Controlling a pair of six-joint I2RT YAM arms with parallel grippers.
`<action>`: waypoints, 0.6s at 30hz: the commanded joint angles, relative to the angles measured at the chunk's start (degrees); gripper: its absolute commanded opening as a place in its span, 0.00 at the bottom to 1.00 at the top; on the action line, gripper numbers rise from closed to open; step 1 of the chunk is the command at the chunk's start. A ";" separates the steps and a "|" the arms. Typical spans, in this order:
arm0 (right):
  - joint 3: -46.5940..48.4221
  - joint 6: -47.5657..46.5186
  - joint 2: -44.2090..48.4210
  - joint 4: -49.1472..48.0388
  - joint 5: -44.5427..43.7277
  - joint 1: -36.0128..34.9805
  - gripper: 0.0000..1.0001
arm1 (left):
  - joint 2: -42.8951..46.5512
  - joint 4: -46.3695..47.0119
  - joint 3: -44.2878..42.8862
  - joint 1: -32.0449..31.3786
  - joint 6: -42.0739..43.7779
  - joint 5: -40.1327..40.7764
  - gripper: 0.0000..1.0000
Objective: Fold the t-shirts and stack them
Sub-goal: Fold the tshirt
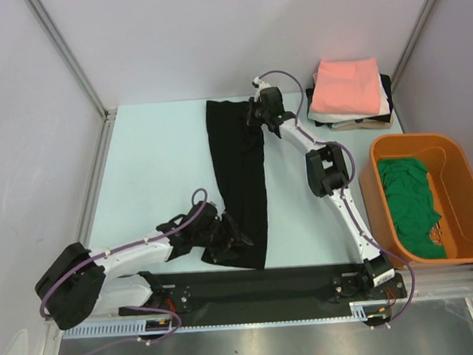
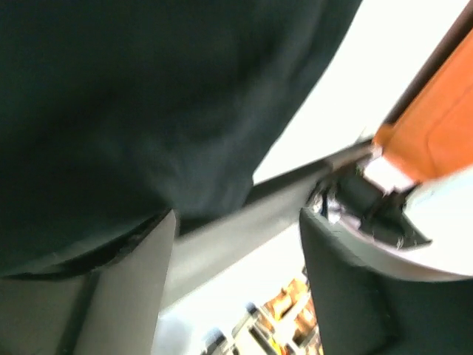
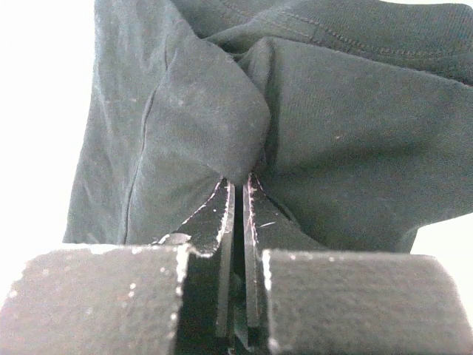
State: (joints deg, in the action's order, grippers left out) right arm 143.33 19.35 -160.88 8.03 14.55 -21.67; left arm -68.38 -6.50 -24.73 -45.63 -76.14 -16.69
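A black t-shirt [image 1: 240, 177] lies folded into a long narrow strip running from the back of the table to the front edge. My right gripper [image 1: 255, 111] is at its far end, shut on a pinched fold of the black cloth [image 3: 244, 111], with the jaws [image 3: 238, 181] nearly together. My left gripper [image 1: 237, 238] is at the strip's near end. In the left wrist view its fingers [image 2: 238, 222] stand wide apart, with the black cloth [image 2: 133, 103] lying over and beyond the left finger. The starburst mark is hidden.
A stack of folded shirts with a salmon-pink one [image 1: 345, 84] on top sits at the back right; white and tan layers show beneath. An orange tub [image 1: 464, 178] at the right holds a green shirt [image 1: 409, 206]. Its corner shows in the left wrist view [image 2: 436, 118].
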 commanded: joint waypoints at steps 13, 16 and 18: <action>1.35 -6.52 4.94 -13.13 -4.17 -1.27 0.80 | 16.79 -21.34 -17.35 -2.57 9.19 15.00 1.00; -4.08 -8.80 12.85 -12.34 -5.40 -2.06 0.98 | 13.98 -27.76 -24.21 4.11 19.93 19.64 1.00; -7.78 -9.25 19.77 -11.64 -6.97 -2.06 1.00 | 10.82 -27.34 -27.11 7.20 24.44 19.42 1.00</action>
State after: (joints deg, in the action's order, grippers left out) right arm 138.08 12.51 -156.18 -0.91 9.45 -22.79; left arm -54.65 -28.80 -47.00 -42.59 -64.86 -2.72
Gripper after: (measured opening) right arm 0.992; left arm 0.996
